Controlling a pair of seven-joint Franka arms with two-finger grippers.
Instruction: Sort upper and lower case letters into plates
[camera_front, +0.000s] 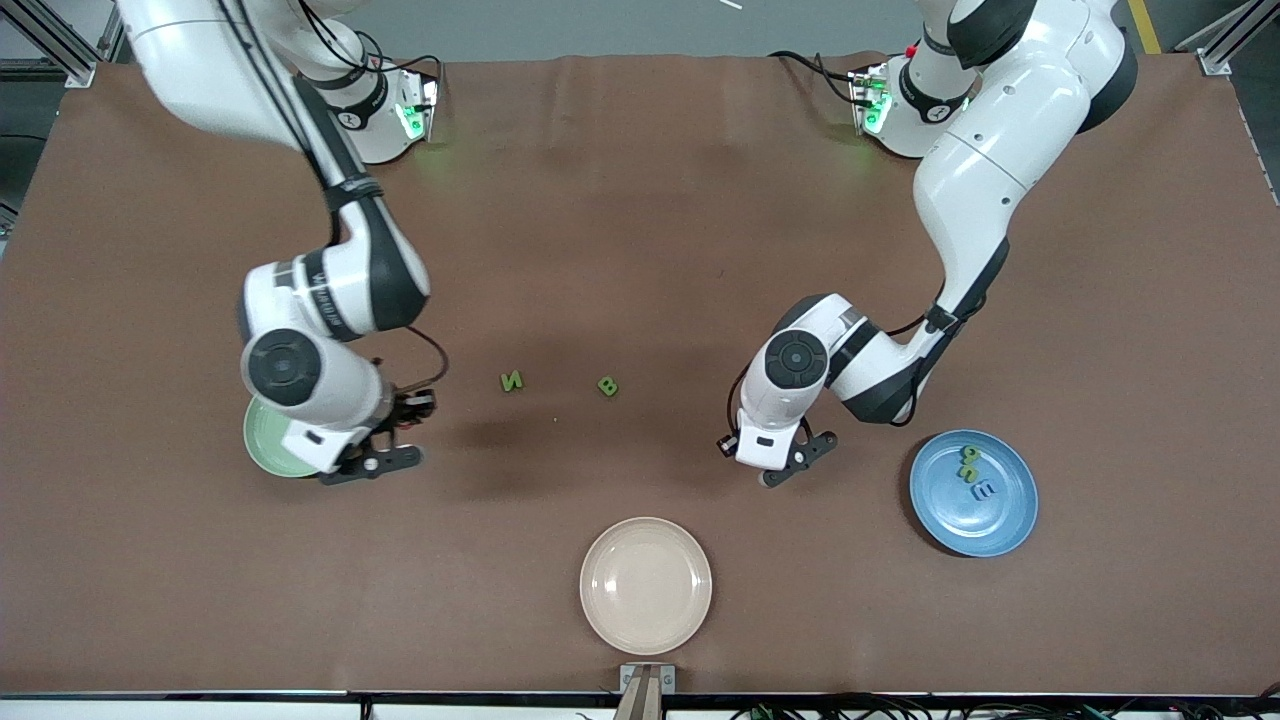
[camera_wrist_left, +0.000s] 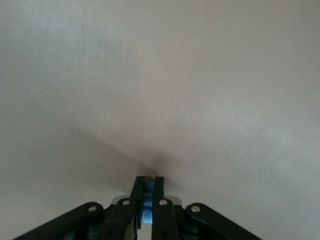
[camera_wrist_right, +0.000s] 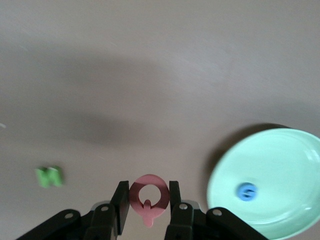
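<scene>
Blue shows between the fingers of your left pincer (camera_wrist_left: 148, 200): it has clenched on a small blue letter (camera_wrist_left: 148, 196) right down at the brown surface (camera_front: 640, 250), toward the left arm's end, beside the blue plate (camera_front: 1005, 520). You cannot read which letter it is, so check its case before you pick a plate.

Your right pincer (camera_wrist_right: 149, 200) is clamped on the pink-red letter (camera_wrist_right: 149, 197), which reads as a Q, and it hangs just beside the rim of the mint green plate (camera_wrist_right: 280, 210). The arm covers much of that plate in the front view.

Here is where you stand, as far as can be seen. The blue plate holds three pieces, two green letters (camera_front: 969, 457) and a blue letter (camera_front: 983, 490) touching or nearly touching each other. The mint plate holds one small blue piece (camera_wrist_right: 247, 191). Two green letters lie loose mid-surface, an N-shaped piece (camera_front: 511, 381) and a B-shaped piece (camera_front: 607, 386), near each other and farther from the front camera than the cream plate (camera_front: 610, 620), which has nothing in it and is no part of the sort.

So four look placed, two are in your grip, and two wait. That makes eight, all visible from here. You seem a little past halfway.
</scene>
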